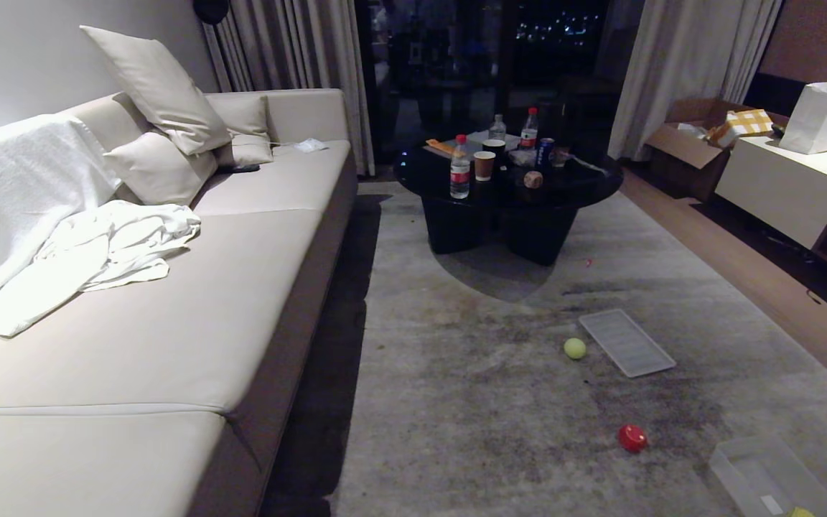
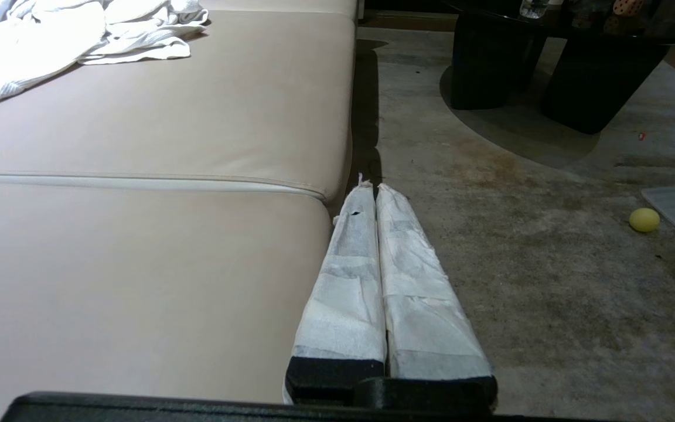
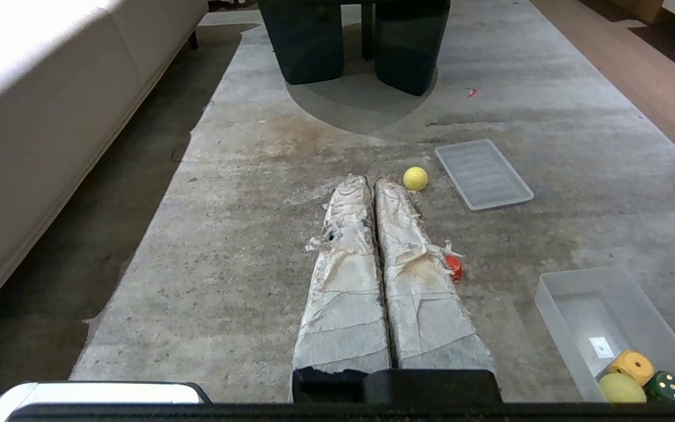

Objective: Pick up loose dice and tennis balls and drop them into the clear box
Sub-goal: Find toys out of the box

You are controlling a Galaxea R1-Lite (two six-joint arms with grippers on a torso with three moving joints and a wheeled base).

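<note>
Shut right hand (image 3: 372, 181), tennis ball (image 3: 415, 178) just beside fingertips.

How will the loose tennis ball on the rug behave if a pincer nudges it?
The tennis ball is round and lies free on the flat rug, so it will probably roll. Its fuzzy cover should grip rather than slip. The ribbed lid lying close beside it might stop it.

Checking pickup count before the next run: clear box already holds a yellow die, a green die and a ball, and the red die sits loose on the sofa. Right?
Not quite. The red die lies loose on the carpet, not the sofa; the head view shows it. The rest holds: the clear box has the yellow die, green die and ball.
</note>
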